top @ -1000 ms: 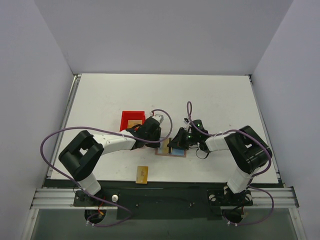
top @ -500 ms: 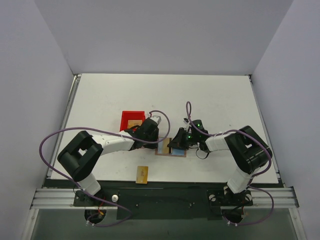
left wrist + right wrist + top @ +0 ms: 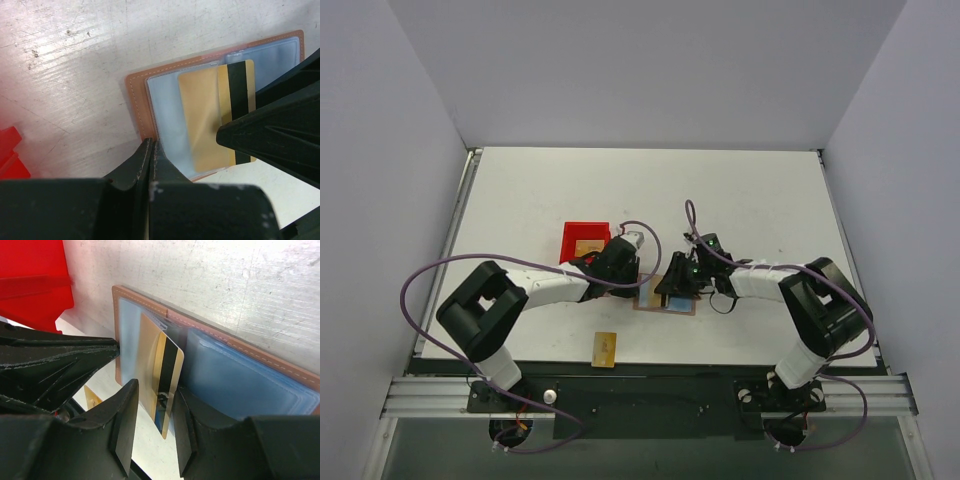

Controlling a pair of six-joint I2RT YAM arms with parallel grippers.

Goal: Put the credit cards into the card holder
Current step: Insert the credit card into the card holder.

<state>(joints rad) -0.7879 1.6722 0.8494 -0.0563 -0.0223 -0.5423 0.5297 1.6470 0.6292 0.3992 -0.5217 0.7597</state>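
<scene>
The card holder (image 3: 646, 298) lay open and flat on the table (image 3: 770, 200), toward 6 o'clock from the table's middle. It sat well apart from the 12, 3 and 9 o'clock edges and nearer the 6 o'clock edge.

The left gripper (image 3: 150, 152) reached in from 9 o'clock with its fingers pressed together. Their tips met the holder's stitched brown border. Whether they pinched the leather could not be told.

The right gripper (image 3: 156, 390) came in from 3 o'clock. Its fingers stood apart, 1 on either side of a striped card (image 3: 161, 377). That gold card lay on the holder's clear sleeves, partly under a pocket, with its dark-striped part outside. In the right wrist view 1 corner of it seemed to pass the holder's border.

The 2 grippers stood close across the holder, with little of it showing between them.

A red bin (image 3: 570, 240) sat just at 10 o'clock of the holder, beside the left gripper, with a binned card (image 3: 588, 246) inside. A loose card (image 3: 605, 347) lay at 7 o'clock of the holder, near the table's 6 o'clock edge.
</scene>
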